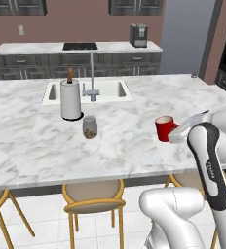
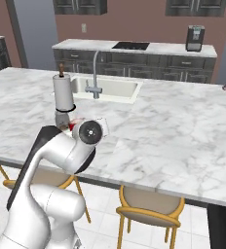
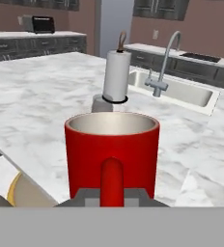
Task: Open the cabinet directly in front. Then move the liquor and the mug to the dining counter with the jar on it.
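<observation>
With the gripper [image 3: 112, 195] pinching the handle of the mug [image 1: 164, 128] just above the near right part of the dining counter [image 1: 27, 146], right of the jar [image 1: 89, 127], lower it level, then release.

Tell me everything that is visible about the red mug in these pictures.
The mug is bright red and glossy, with a pale, whitish inside that looks empty. It stands upright. Its single handle faces the hand camera, and the tool is shut on that handle. In the left base view it sits over the near right part of the dining counter, to the right of the jar. Whether its base touches the marble is unclear.
</observation>
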